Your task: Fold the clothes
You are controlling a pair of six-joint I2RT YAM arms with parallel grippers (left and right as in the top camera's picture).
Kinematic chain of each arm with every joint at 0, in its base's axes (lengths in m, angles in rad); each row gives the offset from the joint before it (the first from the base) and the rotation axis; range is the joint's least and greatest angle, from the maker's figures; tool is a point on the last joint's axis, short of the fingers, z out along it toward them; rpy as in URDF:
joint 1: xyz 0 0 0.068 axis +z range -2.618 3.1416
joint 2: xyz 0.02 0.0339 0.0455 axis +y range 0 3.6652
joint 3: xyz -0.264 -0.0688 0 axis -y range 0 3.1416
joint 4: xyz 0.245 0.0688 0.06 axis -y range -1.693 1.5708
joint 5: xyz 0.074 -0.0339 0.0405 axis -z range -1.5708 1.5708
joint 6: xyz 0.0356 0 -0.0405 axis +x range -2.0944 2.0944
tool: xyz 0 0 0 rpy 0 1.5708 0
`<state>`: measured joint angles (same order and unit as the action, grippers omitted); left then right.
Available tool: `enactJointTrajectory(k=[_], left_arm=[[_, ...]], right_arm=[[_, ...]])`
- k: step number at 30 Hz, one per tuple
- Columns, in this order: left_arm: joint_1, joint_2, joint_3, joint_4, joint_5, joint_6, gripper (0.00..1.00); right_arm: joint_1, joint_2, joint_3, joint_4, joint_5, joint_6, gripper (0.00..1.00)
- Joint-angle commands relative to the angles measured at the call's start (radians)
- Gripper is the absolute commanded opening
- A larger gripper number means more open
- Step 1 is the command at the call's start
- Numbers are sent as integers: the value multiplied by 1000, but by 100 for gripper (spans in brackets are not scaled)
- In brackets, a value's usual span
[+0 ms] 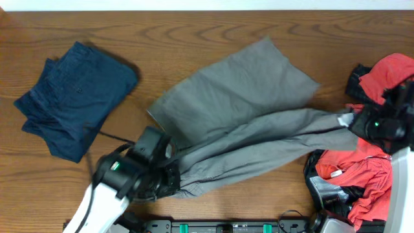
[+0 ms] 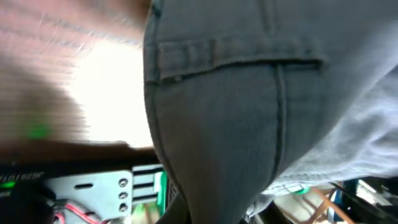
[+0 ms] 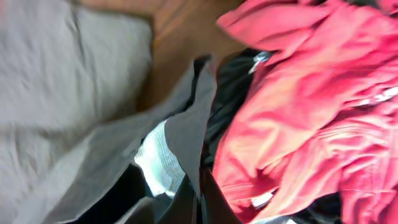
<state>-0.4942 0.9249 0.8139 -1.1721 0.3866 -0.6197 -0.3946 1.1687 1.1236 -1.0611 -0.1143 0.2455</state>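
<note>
One grey garment (image 1: 239, 97), one folded navy shorts (image 1: 74, 100), one red-and-black clothes heap (image 1: 362, 173), and two robot arms (image 1: 103, 200) (image 1: 401, 188).

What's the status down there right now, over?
Status: left gripper and right gripper each shut on one end of grey shorts. Shorts strung between them, not yet folded. Red and black pile crowds right gripper. Over.

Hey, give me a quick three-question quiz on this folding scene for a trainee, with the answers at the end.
1. True or false: the grey shorts are already folded into a neat stack.
2. Which garment do the left gripper and the right gripper both hold? A red, B grey, C navy.
3. Fill in: the red and black pile lies nearest the ___ gripper.
Key: 1 false; 2 B; 3 right.
</note>
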Motion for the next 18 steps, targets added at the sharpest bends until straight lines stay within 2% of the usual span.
enactJointTrajectory(k=[1,4,7,13,16,17,18], left_arm=[[-1,-129,2,28,-37,5,6],[-1,-213,2,150,-139,-37,7],[-1,-232,2,261,-227,-36,12],[-1,-141,2,408,-298,-36,12],[-1,-63,2,413,-290,-45,12],[-1,-41,2,403,-275,-46,10],[-1,-17,2,388,-252,-47,6]], right_arm=[[-27,-53,16,53,16,-29,1],[-3,-55,15,138,-83,-79,1],[41,-20,15,159,-85,-77,1],[116,119,15,148,-85,-59,1],[125,185,15,122,-67,-60,2],[122,201,15,103,-33,-59,9],[117,214,15,82,8,-59,26]])
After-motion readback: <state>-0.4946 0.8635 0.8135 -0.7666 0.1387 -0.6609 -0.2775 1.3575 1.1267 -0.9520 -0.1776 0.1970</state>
